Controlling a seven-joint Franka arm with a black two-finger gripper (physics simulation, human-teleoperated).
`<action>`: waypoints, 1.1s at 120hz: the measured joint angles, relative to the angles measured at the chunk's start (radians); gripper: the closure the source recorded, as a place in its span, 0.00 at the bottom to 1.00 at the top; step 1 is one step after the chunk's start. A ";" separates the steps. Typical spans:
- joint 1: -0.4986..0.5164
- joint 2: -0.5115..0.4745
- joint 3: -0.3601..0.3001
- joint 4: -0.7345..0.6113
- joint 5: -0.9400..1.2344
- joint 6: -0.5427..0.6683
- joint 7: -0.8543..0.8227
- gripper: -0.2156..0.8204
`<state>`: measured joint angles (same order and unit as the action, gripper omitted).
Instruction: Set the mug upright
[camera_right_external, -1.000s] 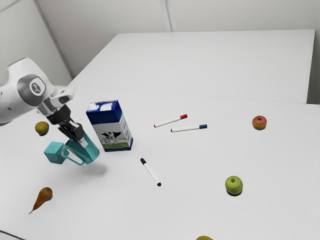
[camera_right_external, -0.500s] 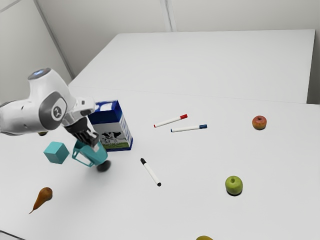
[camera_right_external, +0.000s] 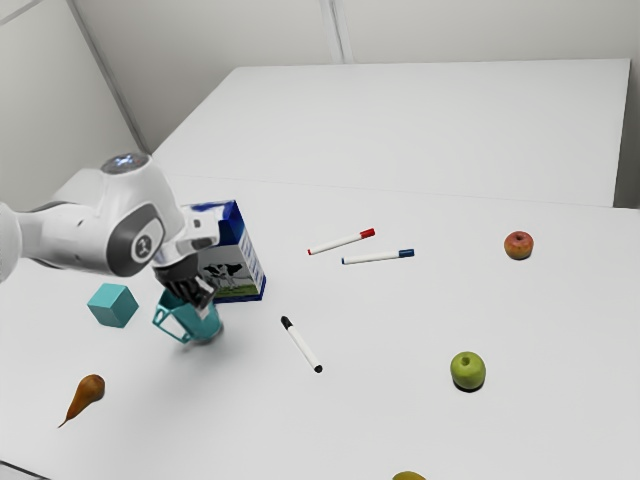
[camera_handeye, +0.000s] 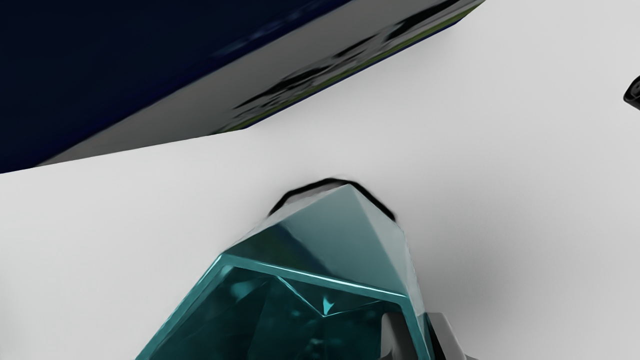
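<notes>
Lowered and turned closer to upright since the earlier frame, the teal mug (camera_right_external: 207, 326) remains slightly tilted beside the milk carton (camera_right_external: 232, 272), its wall clamped by the hand (camera_right_external: 203, 299), one finger inside and one outside, contact with the worktop (camera_right_external: 400, 340) being indeterminable.

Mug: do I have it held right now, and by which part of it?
Yes, the gripper holds the teal mug by its side wall at the rim, one finger inside, the other outside.
</notes>
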<state>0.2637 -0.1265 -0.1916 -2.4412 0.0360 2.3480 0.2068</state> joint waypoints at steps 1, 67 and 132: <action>0.000 0.002 0.000 0.000 0.001 0.001 -0.003 0.96; -0.036 -0.016 -0.004 0.060 0.002 -0.029 -0.086 0.32; -0.058 0.109 0.007 0.810 -0.033 -0.603 -0.110 0.22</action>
<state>0.2058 -0.0180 -0.1849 -1.6308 0.0027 1.7454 0.0968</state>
